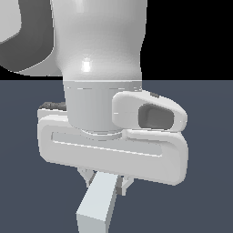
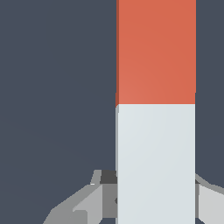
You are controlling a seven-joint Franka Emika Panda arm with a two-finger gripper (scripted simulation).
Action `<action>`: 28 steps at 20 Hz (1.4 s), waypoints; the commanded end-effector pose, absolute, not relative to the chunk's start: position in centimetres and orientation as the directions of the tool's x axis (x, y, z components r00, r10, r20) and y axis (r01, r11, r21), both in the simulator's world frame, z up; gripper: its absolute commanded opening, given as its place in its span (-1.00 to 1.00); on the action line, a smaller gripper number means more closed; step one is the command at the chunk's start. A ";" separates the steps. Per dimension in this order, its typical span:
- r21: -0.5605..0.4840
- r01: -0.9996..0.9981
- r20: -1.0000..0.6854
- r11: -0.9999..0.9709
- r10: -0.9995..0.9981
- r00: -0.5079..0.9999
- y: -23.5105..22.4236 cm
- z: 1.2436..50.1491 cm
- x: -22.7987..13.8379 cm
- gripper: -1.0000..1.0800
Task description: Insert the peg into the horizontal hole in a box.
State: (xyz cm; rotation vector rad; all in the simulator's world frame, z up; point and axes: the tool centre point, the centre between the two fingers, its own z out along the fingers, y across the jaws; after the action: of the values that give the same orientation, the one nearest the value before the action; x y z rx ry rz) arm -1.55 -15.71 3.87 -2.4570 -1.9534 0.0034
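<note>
In the exterior view the pale end of the peg (image 1: 97, 205) sticks out toward the camera, close to the bottom edge of the picture. Right behind it is the gripper (image 1: 105, 181), with its two fingers pressed on the sides of the peg, holding it. Above that sits the big white arm (image 1: 100, 59), which fills most of the view. In the wrist view the peg (image 2: 155, 113) runs away from the fingers (image 2: 87, 203), grey half first, then the orange-red half. Under it is the dark grey floor (image 2: 52, 87).

Flat slate-blue floor (image 1: 205, 205) under a black backdrop (image 1: 191, 36)
</note>
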 end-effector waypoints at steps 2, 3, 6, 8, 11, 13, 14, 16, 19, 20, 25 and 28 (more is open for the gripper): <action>0.000 0.976 0.000 -0.219 0.976 0.219 -11.6 4.7 -2.7 -1.00; 0.000 0.976 0.000 -0.218 0.976 0.218 -10.4 5.0 -3.0 -1.00; 0.000 0.977 0.000 -0.213 0.977 0.213 -7.0 5.6 -4.0 -1.00; 0.000 0.978 0.000 -0.211 0.978 0.211 -4.7 6.0 -4.7 -1.00; 0.000 0.978 0.000 -0.207 0.978 0.207 -1.6 6.6 -5.6 -1.00; 0.000 0.979 0.000 -0.204 0.979 0.204 0.3 7.0 -6.1 -1.00; 0.000 0.979 0.000 -0.203 0.979 0.203 1.2 7.1 -6.4 -1.00; 0.000 0.979 0.000 -0.202 0.979 0.202 2.7 7.4 -6.8 -1.00; 0.000 0.980 0.000 -0.200 0.980 0.200 4.4 7.7 -7.2 -1.00; 0.000 0.980 0.000 -0.199 0.980 0.199 4.9 7.8 -7.3 -1.00; 0.000 0.980 0.000 -0.198 0.980 0.198 6.1 8.0 -7.6 -1.00; 0.000 0.980 0.000 -0.198 0.980 0.198 6.1 8.1 -7.6 -1.00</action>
State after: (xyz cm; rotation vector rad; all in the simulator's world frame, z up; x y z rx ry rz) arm -7.65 6.10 7.94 -2.4288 -1.9907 0.0032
